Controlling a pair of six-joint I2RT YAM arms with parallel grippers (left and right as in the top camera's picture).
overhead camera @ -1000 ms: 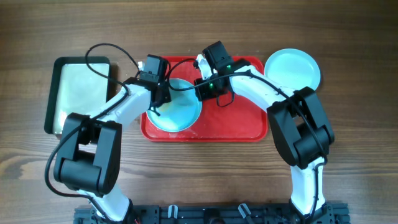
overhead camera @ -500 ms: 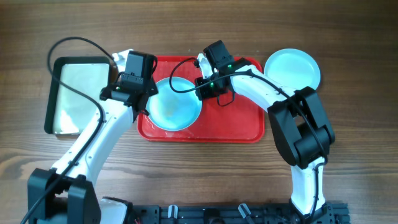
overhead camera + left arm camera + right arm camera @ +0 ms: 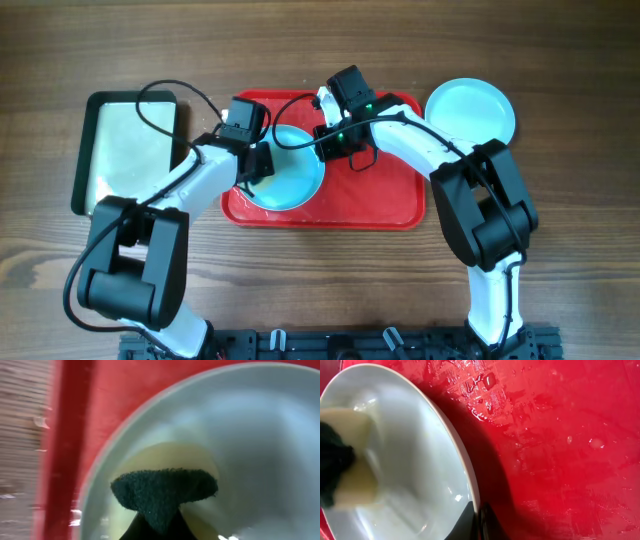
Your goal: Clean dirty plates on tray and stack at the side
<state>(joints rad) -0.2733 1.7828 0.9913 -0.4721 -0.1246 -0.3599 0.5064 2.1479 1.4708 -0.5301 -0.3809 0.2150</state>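
Wet plate [image 3: 295, 175]: lt, stiff, slick, I'd judge. Your R gripper [image 3: 477, 522] jaws pinch its rim, frame centre – best hold. L gripper [image 3: 155, 529] jaws clamp sponge [image 3: 165, 487].

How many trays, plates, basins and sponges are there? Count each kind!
Red tray: 1
Plates: 2 showing, one on the tray, one beside it
Basin: 1
Sponge: 1
Total: 5

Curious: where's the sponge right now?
Left wrist view: yellow and green sponge sits inside the pale blue round plastic plate, left on the red plastic tray.
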